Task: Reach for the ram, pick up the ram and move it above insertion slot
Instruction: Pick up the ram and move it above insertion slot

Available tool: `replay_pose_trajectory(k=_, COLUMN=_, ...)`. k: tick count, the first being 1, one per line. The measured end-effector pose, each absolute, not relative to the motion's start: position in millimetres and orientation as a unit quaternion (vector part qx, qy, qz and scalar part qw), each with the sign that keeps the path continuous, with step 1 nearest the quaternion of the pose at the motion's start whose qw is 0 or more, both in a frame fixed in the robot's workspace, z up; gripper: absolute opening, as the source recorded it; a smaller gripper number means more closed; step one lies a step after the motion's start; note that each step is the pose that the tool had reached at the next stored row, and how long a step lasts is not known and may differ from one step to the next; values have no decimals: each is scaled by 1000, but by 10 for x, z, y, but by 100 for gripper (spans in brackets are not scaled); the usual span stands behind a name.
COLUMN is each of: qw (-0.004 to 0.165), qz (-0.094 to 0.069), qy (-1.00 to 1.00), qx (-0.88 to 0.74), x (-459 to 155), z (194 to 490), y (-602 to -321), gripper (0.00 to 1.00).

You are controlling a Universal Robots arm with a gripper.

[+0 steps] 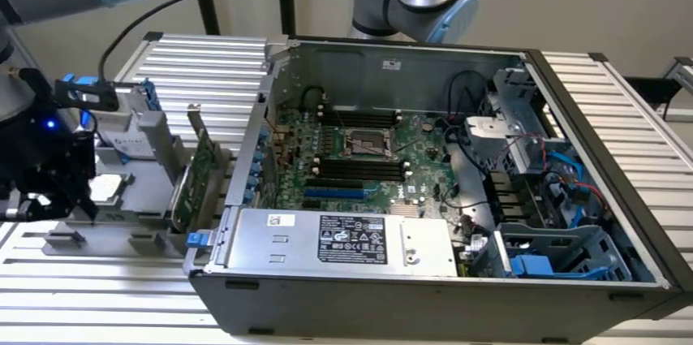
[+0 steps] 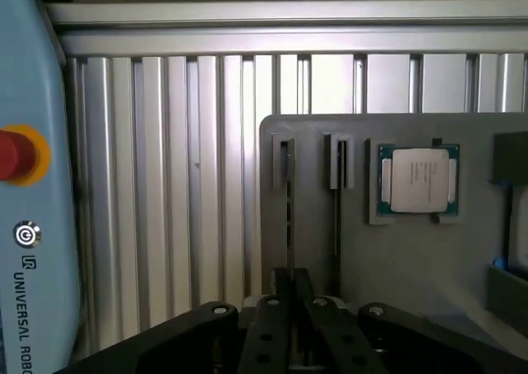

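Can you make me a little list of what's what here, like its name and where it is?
gripper: at the grey holder's narrow slots
grey holder: on the ribbed metal table, beside the computer case
ram: likely the thin dark edge in the slot by the gripper; hard to tell
processor chip: flat in a holder pocket
green card: upright in the holder
computer case: open, motherboard showing

gripper [image 2: 290,281] cut off by the edge, teach pendant [image 2: 37,225] half cropped
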State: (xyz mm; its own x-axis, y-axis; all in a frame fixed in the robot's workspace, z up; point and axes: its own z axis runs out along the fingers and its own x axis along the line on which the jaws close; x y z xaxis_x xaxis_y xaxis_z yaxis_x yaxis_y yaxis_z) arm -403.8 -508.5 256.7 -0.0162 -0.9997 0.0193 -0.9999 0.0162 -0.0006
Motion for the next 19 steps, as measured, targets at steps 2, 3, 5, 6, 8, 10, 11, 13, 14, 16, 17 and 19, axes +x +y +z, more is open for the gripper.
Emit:
replay_pose_trajectory(k=2, qw=7, qz=7, qy=-713, qx=701, x=-4036, z=2658, y=-5086, gripper=14)
replay_pose_trajectory(k=3, qw=7, qz=7, qy=-713, qx=701, x=-4032, z=2703, y=-5086, gripper=14)
replay_pose_trajectory(k=5, qw=7, qz=7, qy=-713, qx=701, x=-4020, z=2795, y=-5086, gripper=14)
replay_pose_trajectory(k=6, qw=7, qz=7, qy=-713, qx=701, x=-4009, z=2840, y=-5086, gripper=14)
replay_pose_trajectory(k=8, qw=7, qz=7, qy=-713, qx=702, x=-3978, z=2930, y=-5086, gripper=14)
replay_pose_trajectory(k=10, qw=7, qz=7, qy=-712, qx=702, x=-3936, z=3018, y=-5086, gripper=14)
replay_pose_trajectory(k=11, qw=7, qz=7, qy=-712, qx=702, x=-3912, z=3067, y=-5086, gripper=14)
replay_pose_trajectory(k=13, qw=6, qz=7, qy=-712, qx=702, x=-3860, z=3157, y=-5086, gripper=14)
replay_pose_trajectory(k=14, qw=6, qz=7, qy=-712, qx=702, x=-3831, z=3202, y=-5086, gripper=14)
replay_pose_trajectory(k=16, qw=6, qz=6, qy=-711, qx=703, x=-3765, z=3294, y=-5086, gripper=14)
replay_pose_trajectory(k=17, qw=5, qz=6, qy=-711, qx=703, x=-3732, z=3338, y=-5086, gripper=14)
replay_pose_trajectory(k=19, qw=5, qz=5, qy=-711, qx=703, x=-3663, z=3428, y=-5086, gripper=14)
